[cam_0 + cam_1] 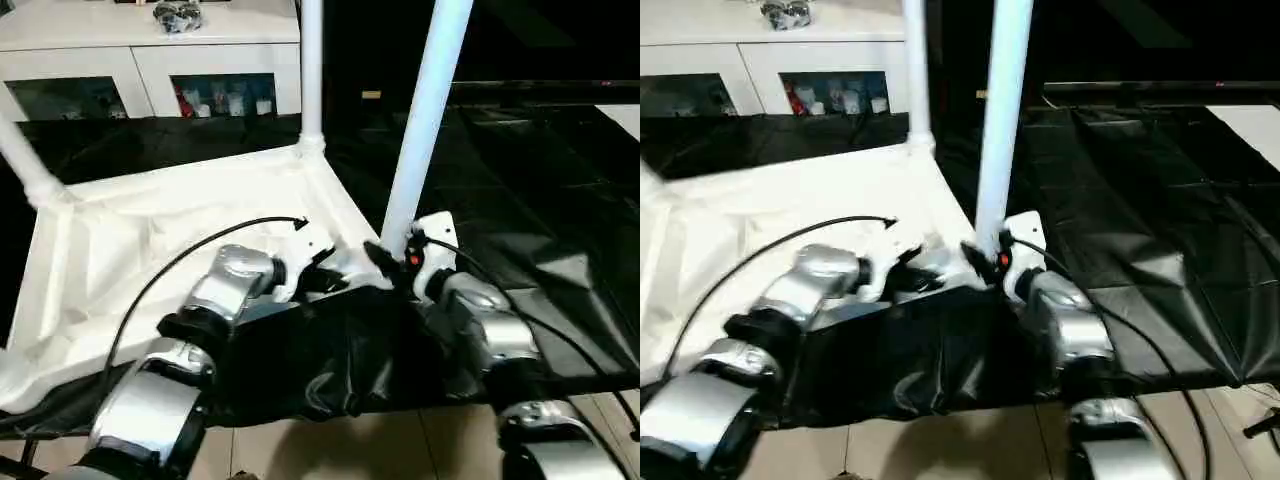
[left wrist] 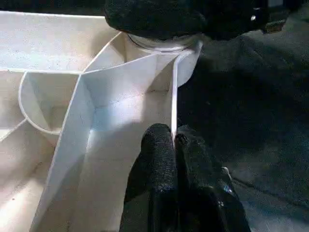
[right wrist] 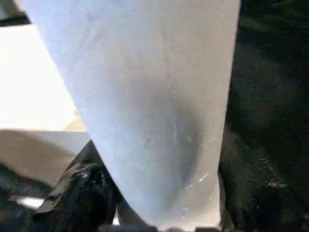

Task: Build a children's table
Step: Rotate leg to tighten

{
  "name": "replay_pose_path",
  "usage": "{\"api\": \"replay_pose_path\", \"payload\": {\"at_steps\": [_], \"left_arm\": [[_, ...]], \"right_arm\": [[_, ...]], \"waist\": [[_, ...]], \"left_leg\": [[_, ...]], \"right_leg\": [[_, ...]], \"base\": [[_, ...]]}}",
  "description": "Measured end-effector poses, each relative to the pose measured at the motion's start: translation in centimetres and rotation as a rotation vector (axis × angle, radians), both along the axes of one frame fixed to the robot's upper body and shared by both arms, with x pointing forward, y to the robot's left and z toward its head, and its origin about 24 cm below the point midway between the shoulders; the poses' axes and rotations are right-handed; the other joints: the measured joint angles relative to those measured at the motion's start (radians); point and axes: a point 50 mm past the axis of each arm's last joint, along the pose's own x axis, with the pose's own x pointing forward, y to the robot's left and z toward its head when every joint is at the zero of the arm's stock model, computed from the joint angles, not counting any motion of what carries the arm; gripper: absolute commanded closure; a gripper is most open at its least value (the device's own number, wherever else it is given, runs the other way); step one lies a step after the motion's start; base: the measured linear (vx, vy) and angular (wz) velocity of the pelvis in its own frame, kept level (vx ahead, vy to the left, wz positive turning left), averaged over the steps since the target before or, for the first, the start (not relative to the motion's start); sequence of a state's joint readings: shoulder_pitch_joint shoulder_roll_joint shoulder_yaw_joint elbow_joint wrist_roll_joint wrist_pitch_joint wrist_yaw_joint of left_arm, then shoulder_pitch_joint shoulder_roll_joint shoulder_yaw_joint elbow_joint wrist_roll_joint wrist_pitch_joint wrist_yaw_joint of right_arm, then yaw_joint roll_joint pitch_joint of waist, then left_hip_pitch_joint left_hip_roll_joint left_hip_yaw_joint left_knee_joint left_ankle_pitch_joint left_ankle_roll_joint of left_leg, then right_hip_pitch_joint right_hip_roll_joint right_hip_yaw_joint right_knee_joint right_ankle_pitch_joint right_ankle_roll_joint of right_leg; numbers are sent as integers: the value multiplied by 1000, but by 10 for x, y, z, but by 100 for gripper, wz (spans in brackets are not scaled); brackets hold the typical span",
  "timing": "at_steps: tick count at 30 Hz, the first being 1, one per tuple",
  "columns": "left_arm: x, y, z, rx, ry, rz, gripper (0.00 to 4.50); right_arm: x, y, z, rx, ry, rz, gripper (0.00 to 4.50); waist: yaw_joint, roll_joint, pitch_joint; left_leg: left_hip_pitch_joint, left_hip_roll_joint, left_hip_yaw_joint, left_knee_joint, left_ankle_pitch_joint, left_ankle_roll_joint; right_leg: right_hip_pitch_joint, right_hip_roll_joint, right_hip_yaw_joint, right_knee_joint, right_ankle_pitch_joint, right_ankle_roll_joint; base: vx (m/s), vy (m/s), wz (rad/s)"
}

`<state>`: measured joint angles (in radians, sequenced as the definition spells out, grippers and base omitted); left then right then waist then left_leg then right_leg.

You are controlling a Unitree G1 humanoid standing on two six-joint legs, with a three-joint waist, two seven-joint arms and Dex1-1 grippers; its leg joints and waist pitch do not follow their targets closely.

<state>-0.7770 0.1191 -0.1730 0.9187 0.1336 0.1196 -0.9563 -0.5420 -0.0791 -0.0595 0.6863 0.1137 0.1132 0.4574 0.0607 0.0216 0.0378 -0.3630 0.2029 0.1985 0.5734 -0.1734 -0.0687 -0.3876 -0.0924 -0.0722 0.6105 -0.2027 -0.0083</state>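
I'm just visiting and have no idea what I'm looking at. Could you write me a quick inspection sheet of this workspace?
Surface: black sheet spread over a table; bare floor tiles below the near edge.
Job's things: white tabletop lying underside up, ribs showing; far legs standing in corner sockets; near leg upright at the near corner.
Clutter: the sheet creased in front of the tabletop's near edge.
Grippers: left gripper shut on the tabletop's rim wall; right gripper around the base of the near leg.
Cables: black cable arcing over the left forearm; another along the right forearm.
Surroundings: white cabinet with glass doors behind, a small grey object on top.
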Motion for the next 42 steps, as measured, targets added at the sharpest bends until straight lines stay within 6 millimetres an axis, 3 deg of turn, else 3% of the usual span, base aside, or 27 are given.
{"api": "replay_pose_path", "payload": {"at_steps": [1, 2, 8, 12, 23, 24, 29, 35, 42], "left_arm": [[0, -1, 0, -2, 0, 6, 450], [0, -1, 0, -2, 0, 8, 450], [0, -1, 1, -3, -2, -2, 450], [-4, 3, 2, -15, -7, -55, 450], [-16, 25, 2, -27, 51, -269, 450], [-17, 26, 2, -23, 56, -284, 450], [-21, 35, 3, 2, 79, -377, 450], [-23, 39, 4, 12, 95, -422, 450], [-24, 41, 4, 17, 97, -442, 450]], "right_arm": [[0, 1, 0, 3, -4, -21, 199], [1, 1, 0, 4, -5, -28, 143], [0, 4, -2, 9, -13, -26, 95], [-3, -2, 1, -1, -24, 110, 67], [-27, -21, 8, -64, 22, 583, 67], [-29, -22, 9, -64, 32, 614, 98], [-37, -22, 10, -71, 74, 777, 122], [-40, -22, 11, -86, 97, 847, 175], [-42, -20, 11, -81, 111, 878, 185]], "waist": [[0, 1, 0], [0, 1, -1], [-1, 1, 0], [-2, 1, 0], [12, -2, 1], [15, -2, 2], [29, -3, 2], [32, -3, 2], [33, -3, 2]], "left_leg": [[0, 0, 0, 0, 0, 0], [0, 0, 0, 0, 0, 1], [-1, -1, 0, 0, -1, 1], [-4, -1, 1, -1, -2, 3], [-7, 1, 2, 0, 0, 7], [-7, 1, 2, 1, -2, 5], [-7, 1, 2, 2, -2, 4], [-7, 1, 2, 2, -2, 4], [-7, 1, 2, 2, -2, 4]], "right_leg": [[0, 0, 0, 0, 0, 0], [0, 0, 1, 0, 0, 0], [0, 0, 1, -1, 0, 1], [-3, 0, 1, -1, -1, 2], [-8, 1, 1, 1, -2, 2], [-7, 1, 1, 1, -2, 1], [-7, 1, 2, 2, -1, 1], [-7, 1, 2, 1, -1, 1], [-6, 1, 2, 2, -1, 1]], "base": [[0, 0, 0], [0, 0, 0], [0, 0, 0], [0, 0, 0], [0, 0, 0], [0, 0, 0], [0, 0, 0], [0, 0, 0], [0, 0, 0]]}}
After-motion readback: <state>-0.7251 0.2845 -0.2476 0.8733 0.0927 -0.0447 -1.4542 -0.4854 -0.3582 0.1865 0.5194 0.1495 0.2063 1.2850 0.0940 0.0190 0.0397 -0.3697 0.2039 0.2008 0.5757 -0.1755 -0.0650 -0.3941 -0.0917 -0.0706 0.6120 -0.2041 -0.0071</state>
